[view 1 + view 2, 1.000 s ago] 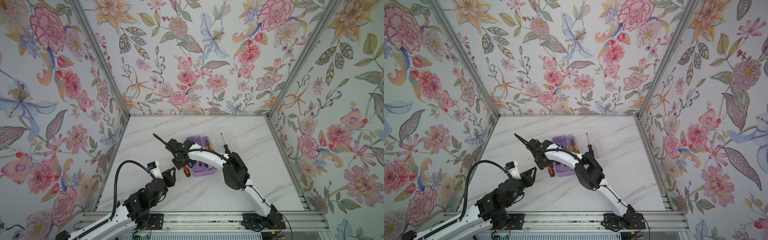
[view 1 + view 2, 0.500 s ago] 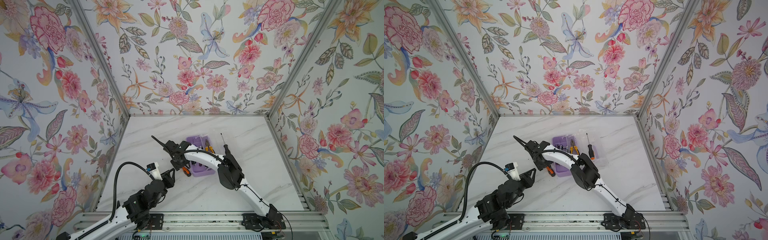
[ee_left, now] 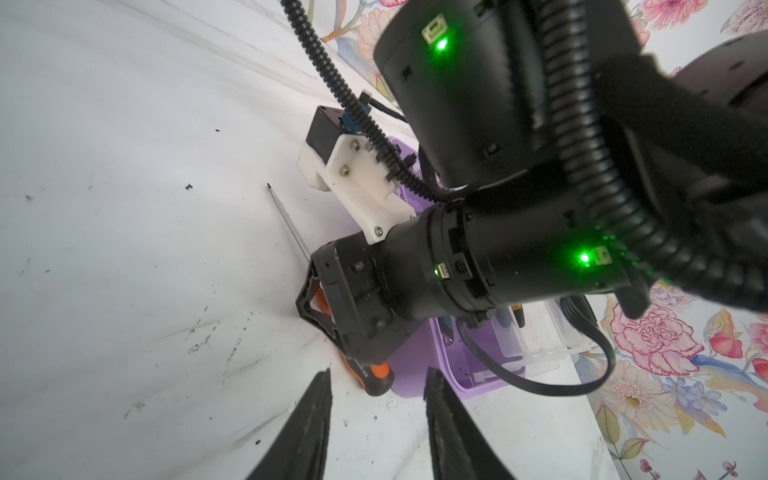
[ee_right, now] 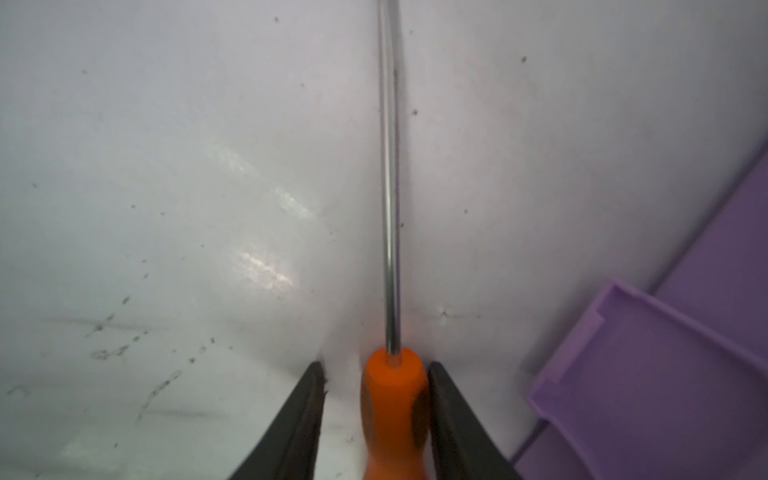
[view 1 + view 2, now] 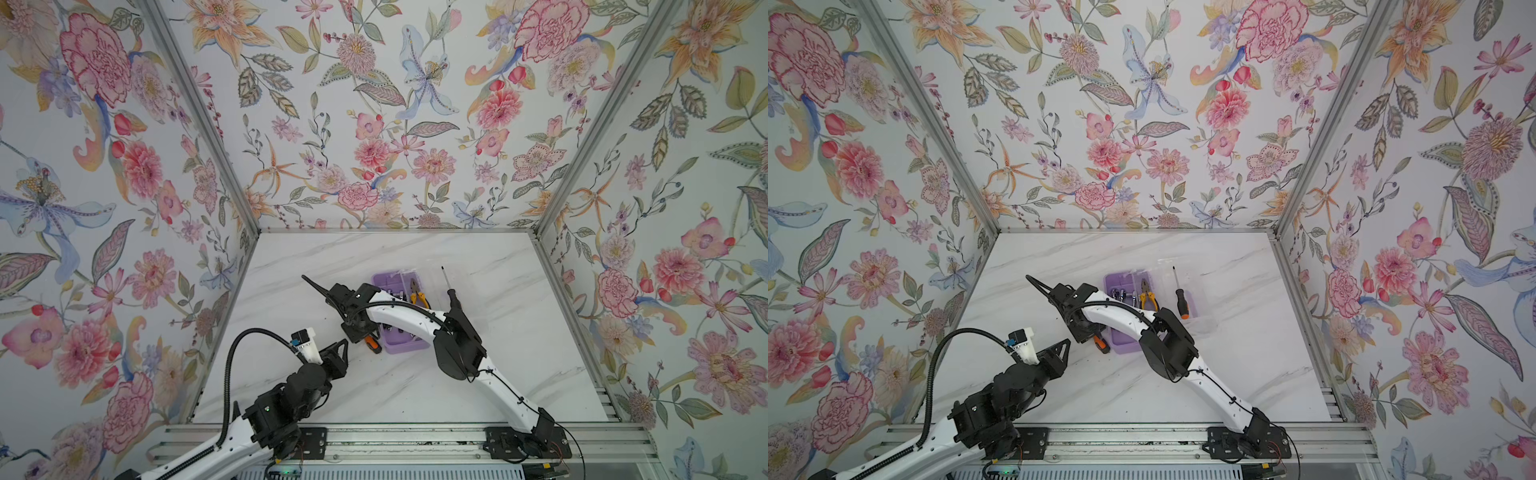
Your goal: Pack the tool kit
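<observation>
The lilac box (image 5: pixel 405 345) of the tool kit lies open mid-table, with yellow-handled pliers (image 5: pixel 417 297) and small ratchets (image 5: pixel 1121 294) inside. Its clear lid (image 5: pixel 1202 318) lies flat to the right and carries one orange-black screwdriver (image 5: pixel 1180 301). A second screwdriver (image 4: pixel 392 399) lies on the table by the box's left side. My right gripper (image 4: pixel 376 368) straddles its orange handle: one finger touches it, the other shows a gap. The handle's black end (image 5: pixel 372 345) sticks out behind. My left gripper (image 3: pixel 379 376) stands open and empty just short of that end.
The right arm (image 5: pixel 399 309) arches over the box from the right and hides part of its inside. Floral walls close the table on three sides, and an aluminium rail (image 5: pixel 395 436) runs along the front edge. Bare marble (image 5: pixel 415 390) lies in front of the box.
The right gripper's jaws have narrowed round the screwdriver handle, and its elbow has shifted slightly left. The left arm has stayed put.
</observation>
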